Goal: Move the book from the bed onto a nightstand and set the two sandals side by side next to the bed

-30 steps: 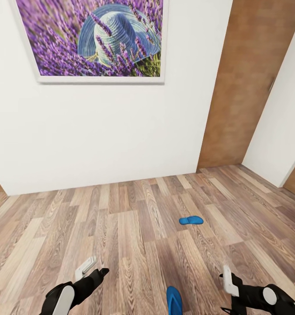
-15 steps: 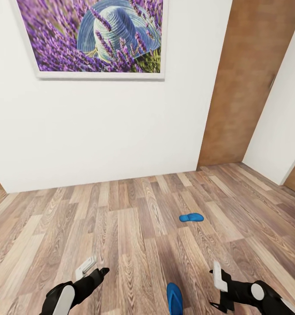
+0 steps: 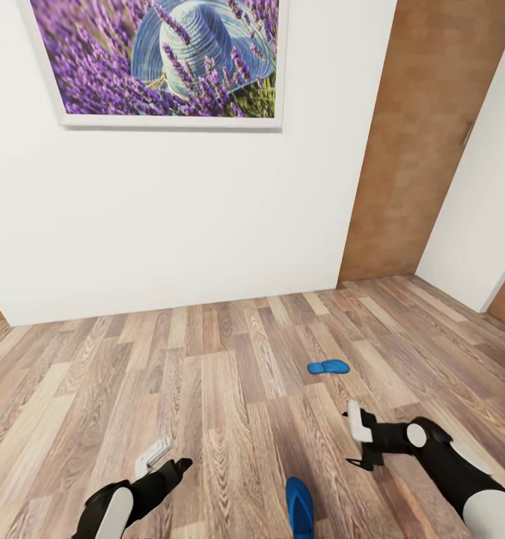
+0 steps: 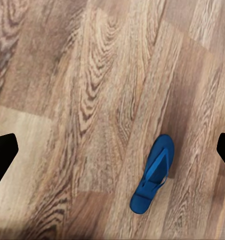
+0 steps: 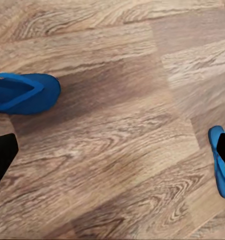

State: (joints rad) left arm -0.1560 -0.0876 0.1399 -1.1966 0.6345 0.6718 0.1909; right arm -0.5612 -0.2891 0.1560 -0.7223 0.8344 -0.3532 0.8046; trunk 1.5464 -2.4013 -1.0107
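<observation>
Two bright blue sandals lie apart on the wood-plank floor. The far sandal [image 3: 328, 367] lies crosswise ahead; the near sandal [image 3: 300, 507] points lengthwise at the head view's bottom edge. My right gripper [image 3: 354, 443] hovers open between them, just short of the far one; its wrist view has one sandal [image 5: 22, 92] and another sandal [image 5: 220, 167] at opposite edges. My left gripper [image 3: 166, 461] hangs open and empty, left of the near sandal [image 4: 153, 172]. The book, the bed and the nightstand are out of view.
A white wall [image 3: 170, 224] with a framed lavender picture [image 3: 158, 64] stands ahead. A brown wooden door [image 3: 417, 150] is at the right, beside a white wall corner [image 3: 484, 217]. Open floor [image 3: 95, 374] stretches to the left.
My right arm has reached forward and slightly left, bringing its gripper closer to the far sandal. The left arm has barely moved. Both sandals lie as before.
</observation>
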